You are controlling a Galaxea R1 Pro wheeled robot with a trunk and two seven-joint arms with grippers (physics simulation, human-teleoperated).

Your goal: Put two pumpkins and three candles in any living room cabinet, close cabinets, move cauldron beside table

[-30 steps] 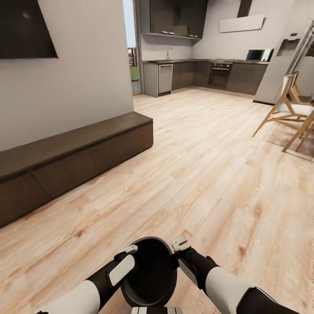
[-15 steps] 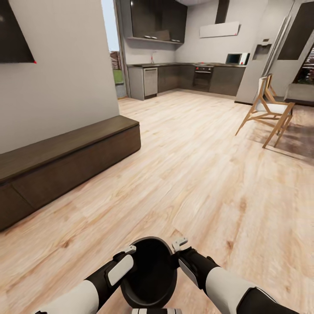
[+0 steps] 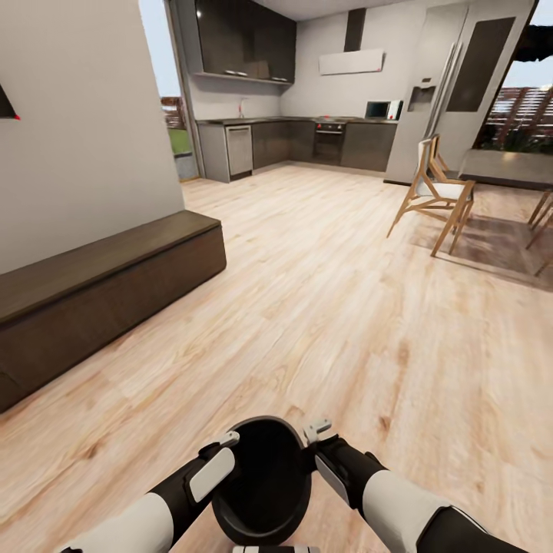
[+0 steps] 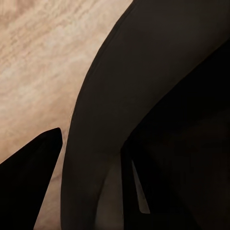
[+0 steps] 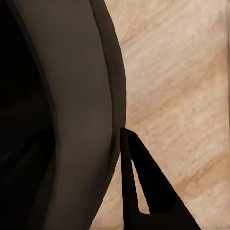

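Between both grippers, round black open-topped cauldron (image 3: 265, 491)

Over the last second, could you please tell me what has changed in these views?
The camera has swung right: the long dark-brown wood cabinet slid leftward in view, and the dining table came in. Both the left gripper and right gripper keep holding the round black cauldron by its rim.

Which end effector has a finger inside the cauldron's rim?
Both end effectors: in the left wrist view one finger sits within the cauldron, the other outside. The right end effector shows the same.
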